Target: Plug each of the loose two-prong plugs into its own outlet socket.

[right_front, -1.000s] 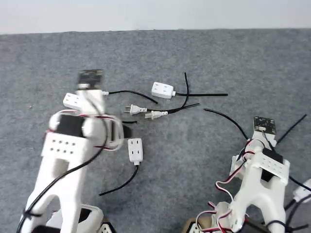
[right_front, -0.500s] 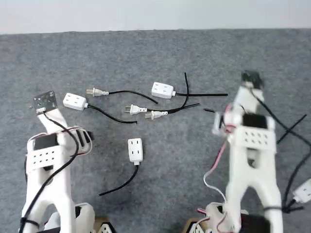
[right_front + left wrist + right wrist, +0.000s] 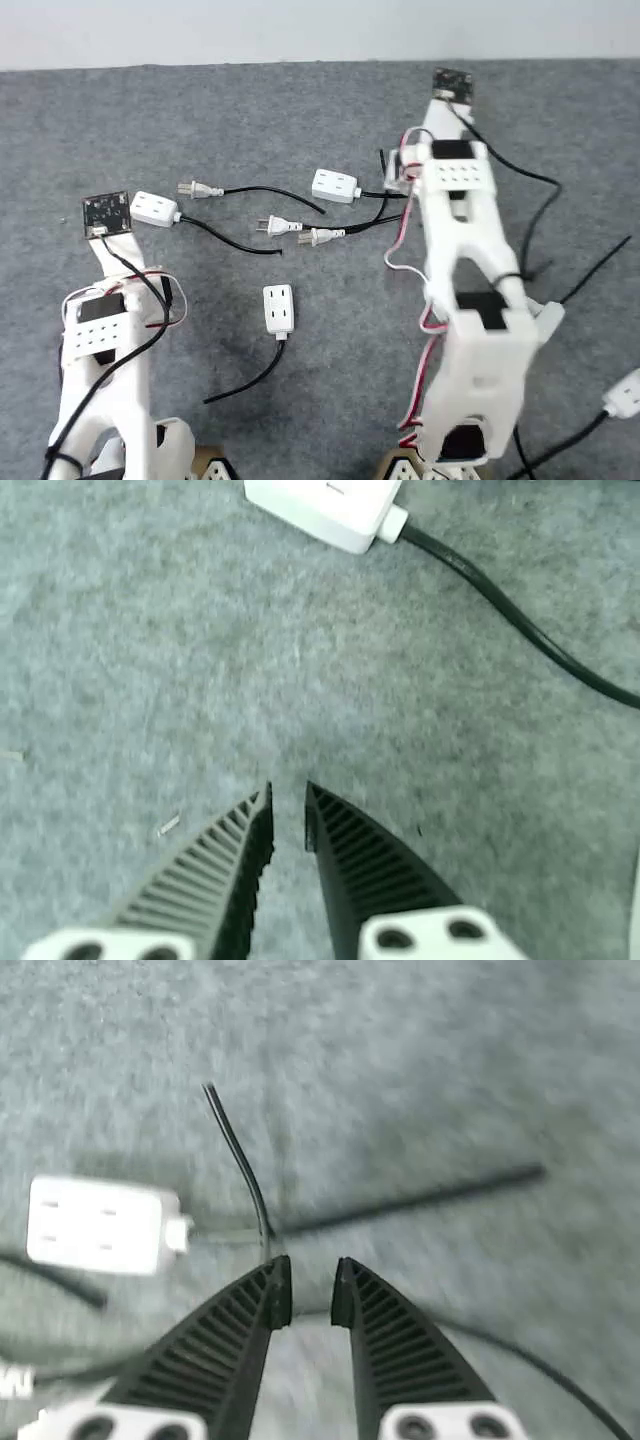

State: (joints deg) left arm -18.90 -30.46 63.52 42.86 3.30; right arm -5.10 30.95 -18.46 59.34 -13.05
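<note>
The three two-prong plugs lay loose on the grey mat [image 3: 300, 110]. The left plug [image 3: 195, 188] was just right of the left outlet [image 3: 153, 208]. The middle plug [image 3: 272, 226] and right plug [image 3: 318, 237] lay close together at centre. None was seated in a socket, so the task stood at its first step.

The far outlet [image 3: 334, 185] and the near outlet [image 3: 278, 308] lay face up, sockets exposed, well apart from the plugs.

The left gripper [image 3: 287, 792] hung low over bare mat near the left outlet, on its near side. Its jaws were all but closed, with only a narrow slit between them, and gripped nothing. This was judged a standby posture, leaving the centre free for the other arm.

The right gripper [image 3: 310, 1265] was stretched far out, just right of the far outlet. Its jaws were likewise almost closed and empty, and the crossed cables [image 3: 240, 1165] lay just ahead of the tips. The jaws would need to open before any pickup.
</note>
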